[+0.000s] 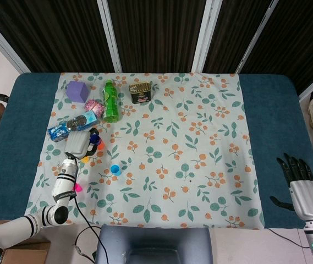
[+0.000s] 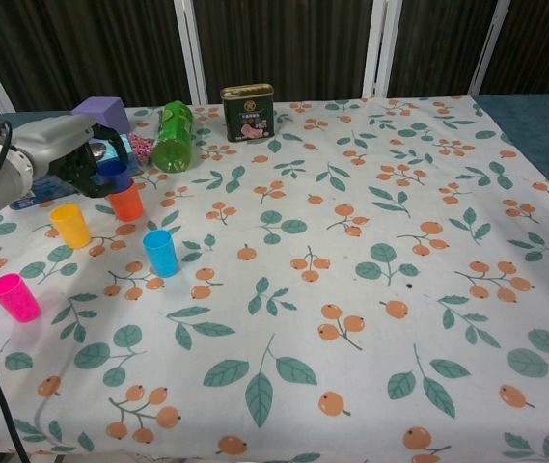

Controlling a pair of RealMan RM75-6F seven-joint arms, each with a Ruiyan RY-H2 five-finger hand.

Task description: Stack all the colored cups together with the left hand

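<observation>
- Left hand: at 9 o'clock of cloth; fingers closed round dark blue cup, held just above orange cup, seemingly entering its mouth.
- Step in hand, as judged: nesting first pair.
- Remaining loose, upright: yellow cup at 8 o'clock of orange; light blue cup at 5 o'clock; pink cup nearest front edge.
- Next move, as judged: straight descent, release, then fetching another cup.
- Right hand: idle off cloth at 4 o'clock, fingers extended, empty.
</observation>
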